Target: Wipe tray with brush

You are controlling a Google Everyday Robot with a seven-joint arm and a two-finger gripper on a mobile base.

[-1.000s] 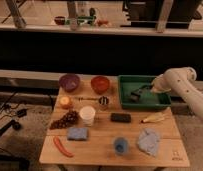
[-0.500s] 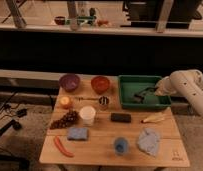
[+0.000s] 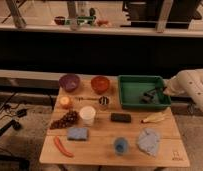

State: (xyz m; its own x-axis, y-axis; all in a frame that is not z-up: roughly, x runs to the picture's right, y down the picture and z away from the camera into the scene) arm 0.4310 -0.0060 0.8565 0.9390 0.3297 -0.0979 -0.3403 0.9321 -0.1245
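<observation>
**One brush mid-stroke in the tray's right half**

The brush is head-down on the floor of the tray, right of centre and toward the near wall. Its thin handle runs up and right to the gripper. The gripper hangs just inside the tray's right rim, fingers together and clamped on that handle as far as you can see. The arm comes in from the right edge of view.

Change over the last second is small. The brush head has slid a little toward the near-right part of the tray, and the arm has drawn back slightly to the right. You can read that as a wiping stroke pulled toward the robot, so the task is under way, not starting. This stroke began in the left half of the floor, but you probably need more passes there next. You can't confirm the bristles are touching the floor.

The tray sits at the back right of the table. A red bowl is just left of it, and a purple bowl is further left. A black block and a banana lie in front of the tray, near but apart. A cloth, blue cup and white cup sit further forward, well apart from the arm.
</observation>
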